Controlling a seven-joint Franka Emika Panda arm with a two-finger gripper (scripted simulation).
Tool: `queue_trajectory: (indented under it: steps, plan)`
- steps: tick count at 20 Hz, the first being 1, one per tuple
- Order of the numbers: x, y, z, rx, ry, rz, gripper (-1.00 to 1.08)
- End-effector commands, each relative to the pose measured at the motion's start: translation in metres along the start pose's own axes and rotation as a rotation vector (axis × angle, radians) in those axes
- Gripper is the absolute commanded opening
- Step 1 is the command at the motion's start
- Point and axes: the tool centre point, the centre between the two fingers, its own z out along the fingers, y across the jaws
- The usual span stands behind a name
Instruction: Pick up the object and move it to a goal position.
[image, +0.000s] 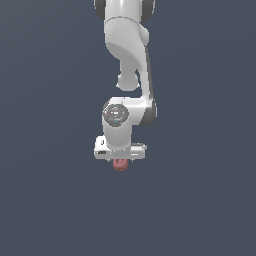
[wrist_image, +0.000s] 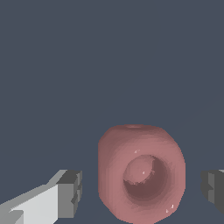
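The object is a matte pinkish-red rounded lump with a deep central dimple. In the wrist view it lies between my two grey fingertips, with a gap on each side, so neither pad touches it. My gripper is open around it. In the exterior view the object peeks out just below the white gripper body, and the fingers are hidden there.
A plain dark grey-blue surface fills both views. The white arm comes down from the top centre of the exterior view.
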Motion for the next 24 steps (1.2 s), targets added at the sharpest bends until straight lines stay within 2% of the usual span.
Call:
queue_trajectory:
  steps: [1, 9, 10, 24]
  plan:
    - [-0.001, 0.000, 0.014, 0.000, -0.001, 0.000, 1.00]
    - [0.000, 0.000, 0.030, 0.000, -0.001, 0.000, 1.00]
    - [0.000, 0.000, 0.030, 0.000, -0.001, 0.000, -1.00]
    - [0.001, 0.000, 0.024, 0.000, -0.001, 0.000, -1.00]
